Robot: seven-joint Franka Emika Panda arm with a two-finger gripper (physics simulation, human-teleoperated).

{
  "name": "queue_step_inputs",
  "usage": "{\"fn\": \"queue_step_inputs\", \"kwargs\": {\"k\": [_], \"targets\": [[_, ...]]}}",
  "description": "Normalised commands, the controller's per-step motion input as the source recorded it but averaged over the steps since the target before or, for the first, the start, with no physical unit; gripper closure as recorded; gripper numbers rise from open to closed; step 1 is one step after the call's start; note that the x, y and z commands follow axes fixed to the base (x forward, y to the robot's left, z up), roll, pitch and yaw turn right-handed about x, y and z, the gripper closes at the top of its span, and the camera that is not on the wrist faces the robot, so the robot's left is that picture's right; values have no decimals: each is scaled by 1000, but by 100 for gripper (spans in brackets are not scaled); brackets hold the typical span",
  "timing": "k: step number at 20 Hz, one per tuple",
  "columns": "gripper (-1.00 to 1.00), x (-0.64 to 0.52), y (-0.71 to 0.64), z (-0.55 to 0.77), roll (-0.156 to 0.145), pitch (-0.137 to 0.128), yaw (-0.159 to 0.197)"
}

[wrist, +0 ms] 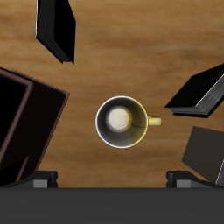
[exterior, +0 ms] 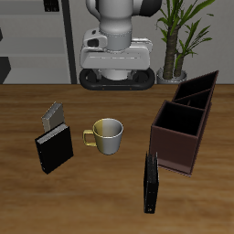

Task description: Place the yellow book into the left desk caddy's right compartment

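We saw the yellow book (exterior: 53, 114) upright behind a black square book (exterior: 54, 148), judged it light, stiff, best pinched across its thin cover, then mug (exterior: 108, 134), tall black book (exterior: 152, 182), left desk caddy (exterior: 180, 135) with its compartments shadowed, gripper open and empty.

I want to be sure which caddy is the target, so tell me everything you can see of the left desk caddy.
The left desk caddy is a dark maroon-brown, open-topped rectangular box with a matte look. Inner dividers split it into more than two compartments; they look empty. It stands upright on the table, with a large compartment at the front and its smaller ones just behind. It rises taller than the mug beside it. A tall black book stands close by its front corner. The gripper is not near it.
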Motion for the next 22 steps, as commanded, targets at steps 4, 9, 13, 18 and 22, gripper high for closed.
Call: {"fn": "queue_step_inputs", "kwargs": {"k": [4,9,13,18,22], "targets": [[-100,99,-493,28,-72,-6,-43],[-100,2,-441,-27,-60,-4,-43],[-100,-77,-308,-121,-34,2,7],[-100,-96,-289,-108,-33,-6,8],[-100,-141,-418,-126,-34,-32,-5]]}}
